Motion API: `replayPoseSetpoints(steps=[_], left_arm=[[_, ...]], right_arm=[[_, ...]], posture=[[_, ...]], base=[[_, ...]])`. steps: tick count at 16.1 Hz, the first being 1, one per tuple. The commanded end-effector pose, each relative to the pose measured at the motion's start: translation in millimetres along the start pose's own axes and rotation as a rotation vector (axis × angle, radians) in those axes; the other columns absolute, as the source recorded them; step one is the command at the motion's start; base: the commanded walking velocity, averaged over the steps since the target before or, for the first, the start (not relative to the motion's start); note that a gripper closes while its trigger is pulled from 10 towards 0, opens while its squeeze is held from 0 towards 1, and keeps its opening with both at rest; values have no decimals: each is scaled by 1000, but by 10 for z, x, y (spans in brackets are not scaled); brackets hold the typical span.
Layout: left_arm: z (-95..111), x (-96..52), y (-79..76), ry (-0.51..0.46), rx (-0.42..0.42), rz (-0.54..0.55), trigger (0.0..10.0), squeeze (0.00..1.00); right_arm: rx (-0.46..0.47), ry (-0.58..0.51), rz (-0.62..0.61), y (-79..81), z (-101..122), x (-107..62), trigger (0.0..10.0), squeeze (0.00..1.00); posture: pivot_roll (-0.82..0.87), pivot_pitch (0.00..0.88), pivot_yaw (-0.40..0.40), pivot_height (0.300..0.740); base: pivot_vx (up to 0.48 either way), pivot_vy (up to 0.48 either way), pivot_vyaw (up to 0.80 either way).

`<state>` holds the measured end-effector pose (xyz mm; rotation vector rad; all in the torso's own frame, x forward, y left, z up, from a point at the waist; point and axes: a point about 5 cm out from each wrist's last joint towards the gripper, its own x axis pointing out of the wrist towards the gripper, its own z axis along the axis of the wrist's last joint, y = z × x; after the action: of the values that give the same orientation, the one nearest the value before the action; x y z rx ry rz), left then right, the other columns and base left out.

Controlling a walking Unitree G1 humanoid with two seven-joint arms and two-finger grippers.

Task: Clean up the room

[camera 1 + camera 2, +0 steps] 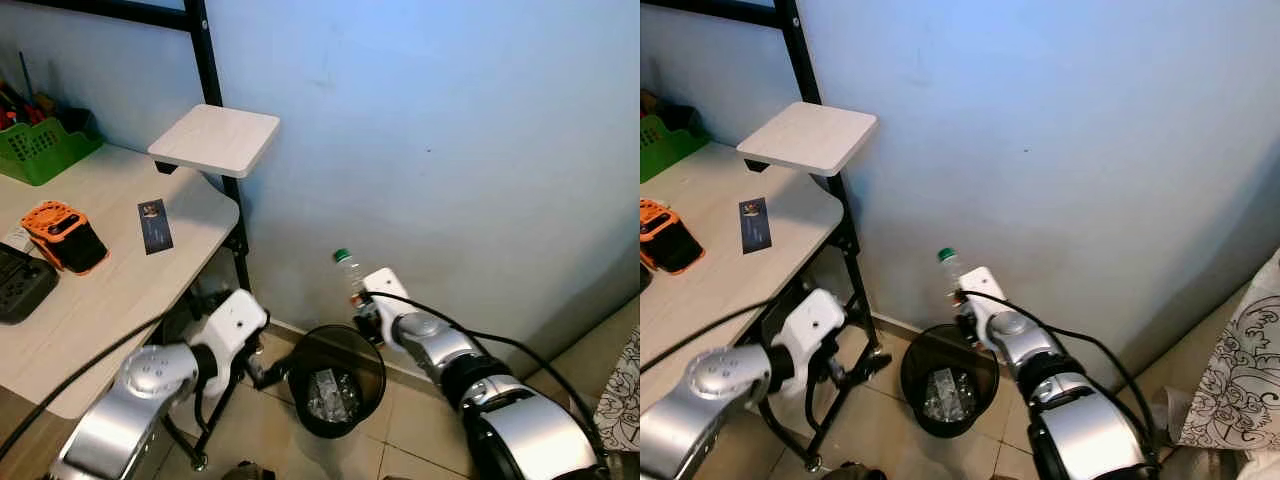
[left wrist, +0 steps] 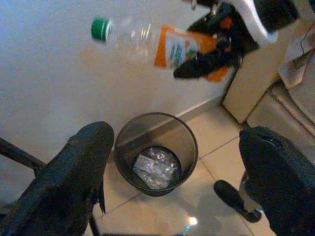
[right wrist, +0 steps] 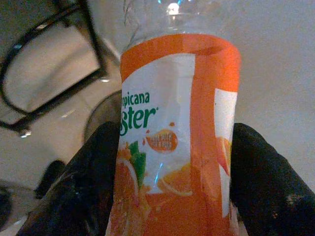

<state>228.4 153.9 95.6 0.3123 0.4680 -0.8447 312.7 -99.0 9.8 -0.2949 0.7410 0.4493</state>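
So the black mesh bin (image 1: 336, 380) sits on the tiled floor right against the base of the pale blue wall (image 1: 450, 130), with crumpled clear plastic (image 1: 327, 394) lying at its bottom and most of its inside still free. Right gripper (image 1: 365, 308) is above the bin's far rim, on the wall side, fingers clamped on the orange-labelled part of a clear plastic bottle (image 1: 349, 274); bottle is tilted well over with green cap at its free end, held clear of the rim, close to the wall but contact with it can't be told. In the right wrist view the two black fingers (image 3: 83, 187) press both sides of the orange label. Left gripper (image 1: 268, 374) hangs low just beside the bin's left rim, near it, touching or not can't be told; left wrist view shows its fingers (image 2: 69, 182) spread wide apart with the bin opening between them, nothing held. Left of the bin stand the black metal legs of a rack (image 1: 240, 262), tight to the left gripper, little free room there. Bare tile (image 1: 420, 425) is open on the near and right side of the bin. Up left of the bin, a light desk (image 1: 110, 300) carries an orange device (image 1: 63, 236), a dark card (image 1: 154, 225) and a green basket (image 1: 42, 148); a small white shelf (image 1: 216, 138) sticks out from the rack.
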Motion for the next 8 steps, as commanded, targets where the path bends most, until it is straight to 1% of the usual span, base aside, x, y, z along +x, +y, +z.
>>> replayPoseSetpoints(steps=[1,3,5,7,8], left_arm=[[-31,-7,18,13,-5,3,10000,0],[-14,4,7,6,-10,2,10000,0],[-9,11,0,2,-15,0,10000,0],[-6,22,-1,-1,-18,3,10000,0],[-2,25,0,-9,-23,17,10000,0]], right_arm=[[30,-20,4,-23,58,-3,10000,1000],[61,-26,18,2,34,1,10000,1000],[63,-23,27,4,-2,-1,10000,1000],[80,-16,23,-20,-75,-9,10000,1000],[87,-34,19,-34,-82,-15,10000,1000]], posture=[[-24,63,-2,740],[-26,60,-4,740],[-32,58,-5,740],[-34,51,-4,740],[-35,45,-5,740]], base=[[0,0,0],[0,0,0],[0,0,0],[0,0,0],[0,0,0]])
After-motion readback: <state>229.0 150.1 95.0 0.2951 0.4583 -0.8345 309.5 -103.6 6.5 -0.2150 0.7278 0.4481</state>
